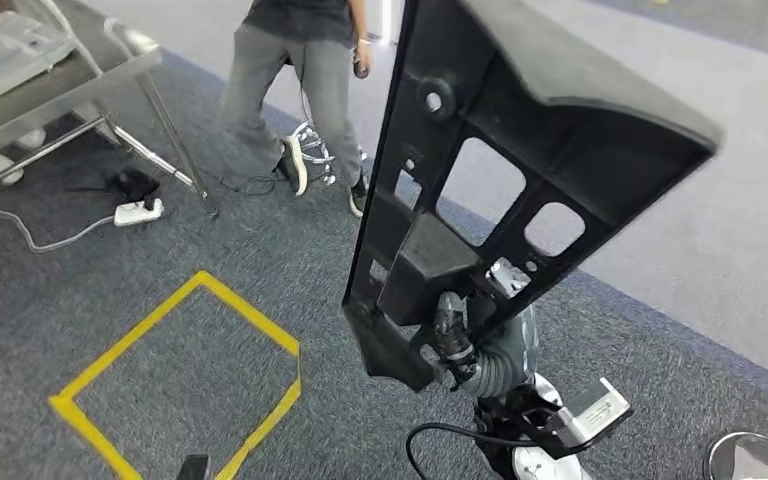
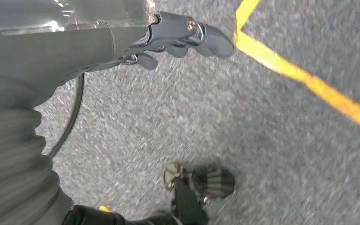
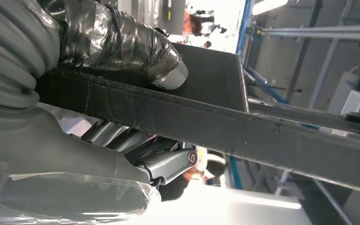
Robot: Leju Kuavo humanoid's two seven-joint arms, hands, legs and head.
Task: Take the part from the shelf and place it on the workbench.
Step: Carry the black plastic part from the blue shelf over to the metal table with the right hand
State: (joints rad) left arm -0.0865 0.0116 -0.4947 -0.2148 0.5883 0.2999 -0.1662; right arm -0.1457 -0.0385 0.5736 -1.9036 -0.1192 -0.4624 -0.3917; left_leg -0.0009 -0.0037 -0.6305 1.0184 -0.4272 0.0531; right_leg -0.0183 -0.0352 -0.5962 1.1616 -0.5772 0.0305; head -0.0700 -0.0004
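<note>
One long black moulded plastic part, gripped low at its bottom end by the right hand, thumb wrapped over one face and fingers clamped under the other. Held upright and slanting away, probably to keep its length off the grey carpet floor while carried. Ribbed back side showing, with rectangular cut-outs and a round boss near the top. Left hand hanging over the carpet near yellow floor tape, fingers loosely apart, nothing in it. Steel-framed surface far left, person's legs beside it; placing not yet begun.
</note>
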